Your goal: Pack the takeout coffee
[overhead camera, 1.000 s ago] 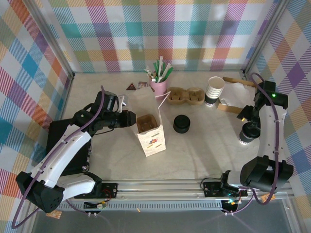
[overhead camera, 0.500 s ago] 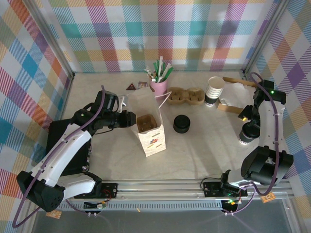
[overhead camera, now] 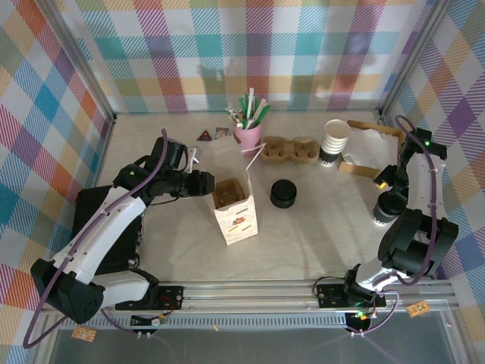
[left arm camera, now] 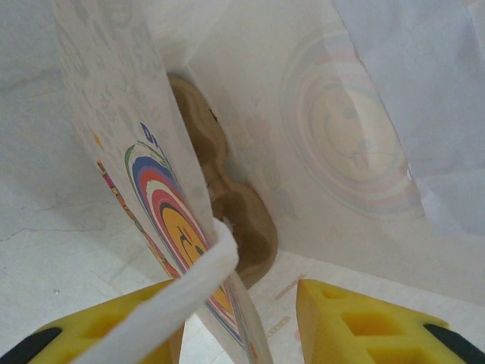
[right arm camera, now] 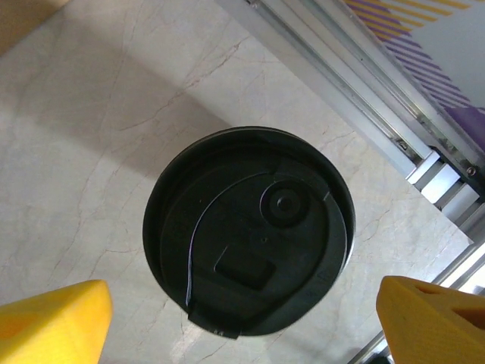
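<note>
- At the right edge of the tabletop (overhead camera: 318,227), near the front rail, the takeout coffee (overhead camera: 383,214) stands upright with its round black lid on.
- Directly over it hangs the right gripper (right arm camera: 242,303). Its jaws are wide, with one yellow finger (right arm camera: 53,322) on each side of the lid, and neither touches the cup.
- Around the middle of the tabletop a paper bag (overhead camera: 235,208) stands open, and a brown cup carrier (left arm camera: 227,205) is inside it.
- The left gripper (left arm camera: 239,303) is at the left side of the bag's mouth. Its jaws are partly apart. The printed wall of the bag and a white handle strip (left arm camera: 189,292) pass between them and lie against one finger, while the other finger is apart from the wall.
- The coffee and the bag are well apart, and a squat black lid stack (overhead camera: 283,194) stands between them.
</note>
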You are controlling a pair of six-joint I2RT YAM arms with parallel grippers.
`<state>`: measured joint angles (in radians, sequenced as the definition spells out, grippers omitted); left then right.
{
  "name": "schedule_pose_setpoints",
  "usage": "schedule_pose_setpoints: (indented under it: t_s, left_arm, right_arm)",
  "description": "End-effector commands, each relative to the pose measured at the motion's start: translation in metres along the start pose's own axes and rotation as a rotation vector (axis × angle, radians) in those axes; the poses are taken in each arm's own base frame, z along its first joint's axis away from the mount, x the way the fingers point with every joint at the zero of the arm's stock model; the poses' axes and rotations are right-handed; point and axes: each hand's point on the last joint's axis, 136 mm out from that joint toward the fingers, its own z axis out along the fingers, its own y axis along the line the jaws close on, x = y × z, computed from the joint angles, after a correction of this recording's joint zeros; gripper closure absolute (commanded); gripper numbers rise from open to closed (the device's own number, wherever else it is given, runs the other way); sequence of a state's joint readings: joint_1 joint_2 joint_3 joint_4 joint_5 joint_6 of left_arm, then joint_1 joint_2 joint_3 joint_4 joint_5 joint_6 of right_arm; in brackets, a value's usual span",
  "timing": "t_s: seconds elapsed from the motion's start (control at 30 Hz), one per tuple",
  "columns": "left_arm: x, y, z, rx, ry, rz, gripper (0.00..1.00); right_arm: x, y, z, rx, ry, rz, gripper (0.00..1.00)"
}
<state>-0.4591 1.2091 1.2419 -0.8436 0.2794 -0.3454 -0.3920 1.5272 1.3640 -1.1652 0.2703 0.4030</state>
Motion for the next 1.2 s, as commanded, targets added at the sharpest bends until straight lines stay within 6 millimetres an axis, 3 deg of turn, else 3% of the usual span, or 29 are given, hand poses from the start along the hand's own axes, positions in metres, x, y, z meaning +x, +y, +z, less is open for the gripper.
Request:
schedule_pose_setpoints:
  t_s: [0.0, 0.5, 0.73, 0.93, 1.17]
  left_arm:
    - [-0.005, -0.004, -0.007, 0.013, -0.004, -0.01, 0.57]
    - [-0.006, -0.003, -0.007, 0.002, -0.003, -0.014, 0.57]
    - [-0.004, -0.003, -0.008, 0.001, 0.001, -0.016, 0.57]
    - [-0.004, -0.002, -0.01, 0.0, -0.005, -0.016, 0.57]
    - [-0.002, -0.002, -0.009, 0.001, 0.0, -0.017, 0.57]
  right_arm:
    - [0.001, 0.003, 0.011, -0.022, 0.027, -0.003, 0.1]
    - [-0.004, 0.004, 0.022, -0.006, 0.039, -0.002, 0.07]
    - [-0.006, 0.004, 0.028, -0.015, 0.036, 0.008, 0.13]
    - [-0.004, 0.002, 0.033, -0.007, 0.047, 0.007, 0.09]
    - [0.0, 0.0, 0.028, -0.015, 0.041, 0.007, 0.07]
